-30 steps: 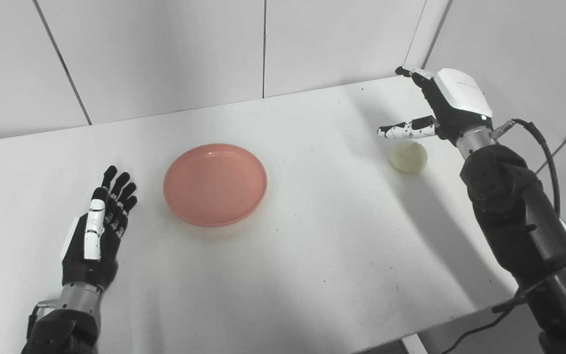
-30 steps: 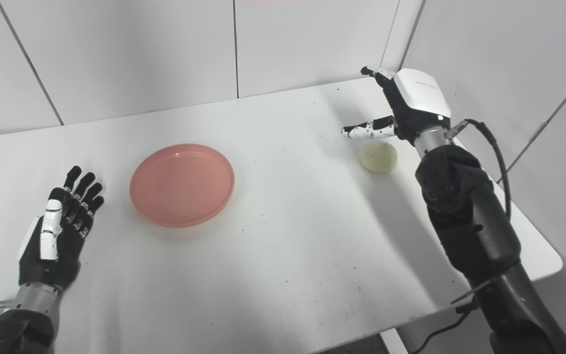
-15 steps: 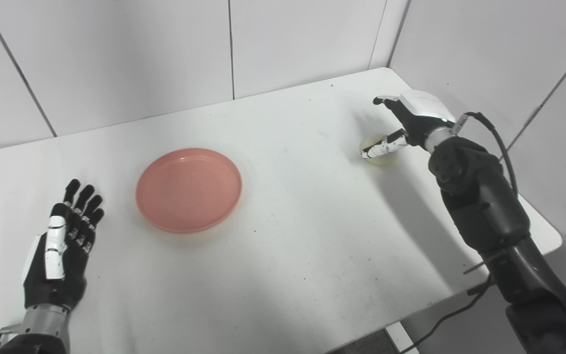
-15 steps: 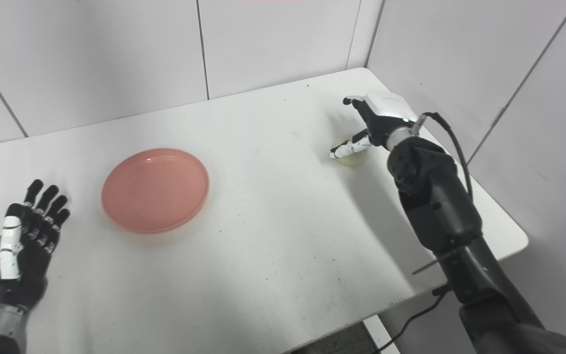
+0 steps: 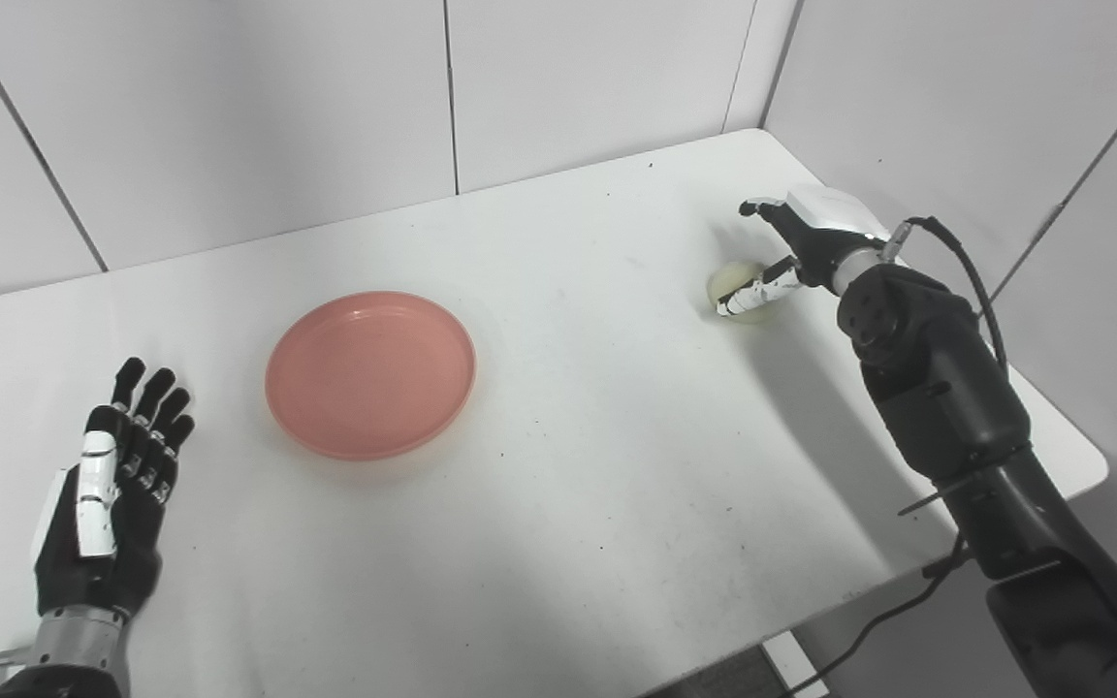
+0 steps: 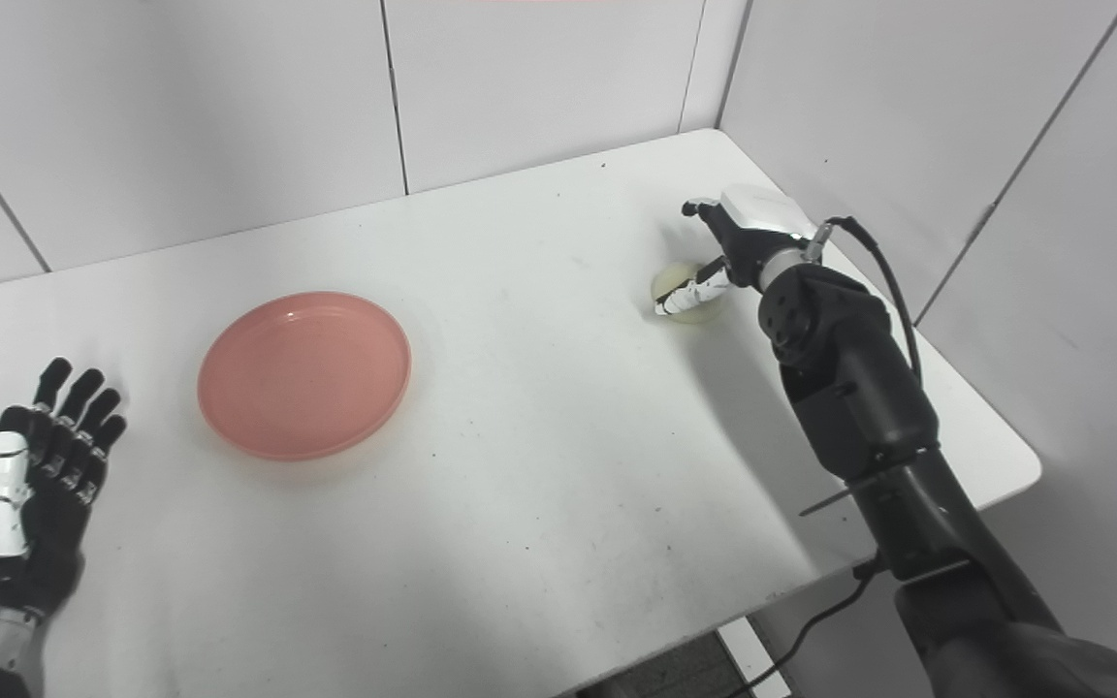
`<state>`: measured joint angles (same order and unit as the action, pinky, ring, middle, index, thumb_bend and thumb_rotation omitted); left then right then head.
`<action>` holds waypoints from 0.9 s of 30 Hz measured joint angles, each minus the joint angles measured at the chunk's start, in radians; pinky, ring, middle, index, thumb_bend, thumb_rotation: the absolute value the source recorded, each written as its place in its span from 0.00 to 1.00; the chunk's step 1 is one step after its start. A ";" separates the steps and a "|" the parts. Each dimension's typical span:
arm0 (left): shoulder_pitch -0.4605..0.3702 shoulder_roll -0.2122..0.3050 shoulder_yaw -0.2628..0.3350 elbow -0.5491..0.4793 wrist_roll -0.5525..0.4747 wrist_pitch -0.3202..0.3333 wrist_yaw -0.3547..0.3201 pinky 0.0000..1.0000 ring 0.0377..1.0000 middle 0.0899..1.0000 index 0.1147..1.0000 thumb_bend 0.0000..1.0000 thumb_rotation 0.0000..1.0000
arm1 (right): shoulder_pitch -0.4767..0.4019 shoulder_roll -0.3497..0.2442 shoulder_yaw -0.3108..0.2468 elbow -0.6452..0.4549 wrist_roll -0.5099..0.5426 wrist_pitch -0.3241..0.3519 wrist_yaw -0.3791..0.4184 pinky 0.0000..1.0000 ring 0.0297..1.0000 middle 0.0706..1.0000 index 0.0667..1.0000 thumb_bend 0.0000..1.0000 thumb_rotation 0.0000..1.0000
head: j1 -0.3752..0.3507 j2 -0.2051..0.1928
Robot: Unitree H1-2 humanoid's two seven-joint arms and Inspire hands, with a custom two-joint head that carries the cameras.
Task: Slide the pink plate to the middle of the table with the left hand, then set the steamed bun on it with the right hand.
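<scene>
One pink plate (image 5: 370, 373), one steamed bun (image 5: 739, 287), one table (image 5: 617, 465), two hands.

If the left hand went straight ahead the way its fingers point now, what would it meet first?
Probably nothing: the left hand points up-table, left of the pink plate, over bare table toward the wall. Depth is uncertain.

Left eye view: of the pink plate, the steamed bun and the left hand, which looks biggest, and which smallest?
1. Pink plate, largest.
2. Left hand, somewhat smaller, though it lies nearer the camera, which enlarges it.
3. Steamed bun, plainly smallest; the right hand partly covers it.
</scene>
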<state>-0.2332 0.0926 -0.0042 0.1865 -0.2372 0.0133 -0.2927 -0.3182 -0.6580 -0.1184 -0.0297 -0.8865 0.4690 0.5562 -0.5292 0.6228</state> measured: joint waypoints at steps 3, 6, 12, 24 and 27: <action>0.001 0.000 0.001 -0.001 -0.003 0.000 0.000 1.00 0.98 0.98 0.99 0.53 1.00 | -0.007 0.003 -0.001 0.027 -0.013 0.000 0.008 0.70 0.88 0.91 0.87 0.89 0.35 | -0.002 0.003; 0.001 0.000 0.002 -0.002 -0.008 0.003 0.000 0.99 0.97 0.97 0.98 0.52 1.00 | -0.008 0.007 0.000 0.037 -0.015 0.000 0.010 0.71 0.89 0.91 0.86 0.88 0.34 | -0.002 0.006; 0.003 0.003 0.002 -0.006 -0.010 0.006 0.000 1.00 0.98 0.98 0.99 0.53 1.00 | -0.020 0.007 0.020 0.097 -0.010 0.000 0.010 0.72 0.89 0.90 0.87 0.86 0.37 | 0.002 0.014; 0.003 0.005 0.002 -0.005 -0.016 0.006 -0.003 1.00 0.98 0.98 0.99 0.54 1.00 | -0.039 0.007 0.054 0.117 0.035 0.000 -0.007 0.72 0.84 0.87 0.84 0.84 0.32 | 0.005 0.021; 0.003 0.007 0.002 -0.005 -0.017 0.006 -0.007 1.00 0.98 0.98 0.99 0.54 1.00 | -0.043 0.002 0.067 0.120 0.037 0.000 -0.009 0.70 0.81 0.85 0.84 0.83 0.31 | 0.006 0.026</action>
<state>-0.2298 0.0997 -0.0024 0.1816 -0.2539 0.0188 -0.2996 -0.3613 -0.6558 -0.0518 0.0904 -0.8490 0.4693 0.5473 -0.5231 0.6488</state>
